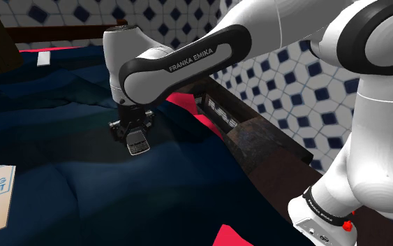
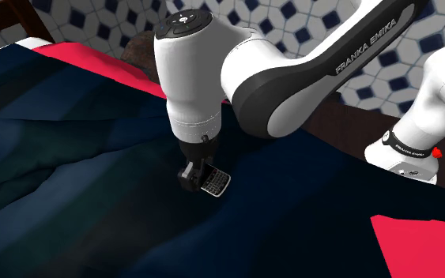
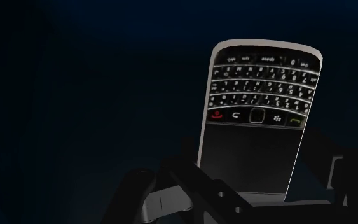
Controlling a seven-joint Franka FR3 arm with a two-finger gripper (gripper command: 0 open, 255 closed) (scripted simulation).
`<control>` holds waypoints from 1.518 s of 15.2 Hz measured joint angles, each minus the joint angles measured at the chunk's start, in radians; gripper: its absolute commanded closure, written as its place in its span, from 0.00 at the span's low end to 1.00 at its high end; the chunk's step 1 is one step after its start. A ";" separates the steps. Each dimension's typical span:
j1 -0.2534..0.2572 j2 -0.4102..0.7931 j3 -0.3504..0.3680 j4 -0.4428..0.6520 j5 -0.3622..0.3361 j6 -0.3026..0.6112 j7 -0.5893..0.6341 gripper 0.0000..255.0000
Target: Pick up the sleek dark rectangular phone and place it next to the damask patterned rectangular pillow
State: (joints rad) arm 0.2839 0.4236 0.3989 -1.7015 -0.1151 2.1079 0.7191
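**Phone on the bed cover, gripper down over its screen end**

- Location: phone sits on the dark blue cover of the bed. It is inboard of the wooden side rail, near that edge and well away from the cover's far edge.
- Gripper: lowered right onto the phone, with the arm standing nearly upright above it. Cannot tell whether it has closed on the phone or only straddles it; the contact is lost in shadow.
- Orientation: face up, keys and screen showing. The long axis runs straight out from the gripper, keypad end farthest from it and blank screen end tucked under it. In the shoulder view that axis seems to lie roughly along the side rail.
- Handling (judgement): light, stiff and thin. The glossy face and smooth rim are likely slippery, and the screen is probably the fragile part.
- Best hold (judgement): across the short width, on the two long side edges near mid-body. The soft cover should give under pressure.
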 measured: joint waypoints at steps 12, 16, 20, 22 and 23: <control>-0.004 -0.038 0.009 0.055 0.018 -0.091 -0.007 1.00; -0.005 -0.053 0.012 0.087 0.025 -0.138 -0.009 1.00; -0.006 -0.066 0.015 0.123 0.031 -0.186 -0.012 1.00; -0.005 -0.070 0.016 0.147 0.032 -0.212 -0.012 1.00; -0.004 -0.071 0.017 0.156 0.033 -0.223 -0.011 1.00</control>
State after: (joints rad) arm 0.2801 0.3522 0.4159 -1.5455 -0.0822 1.8847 0.7078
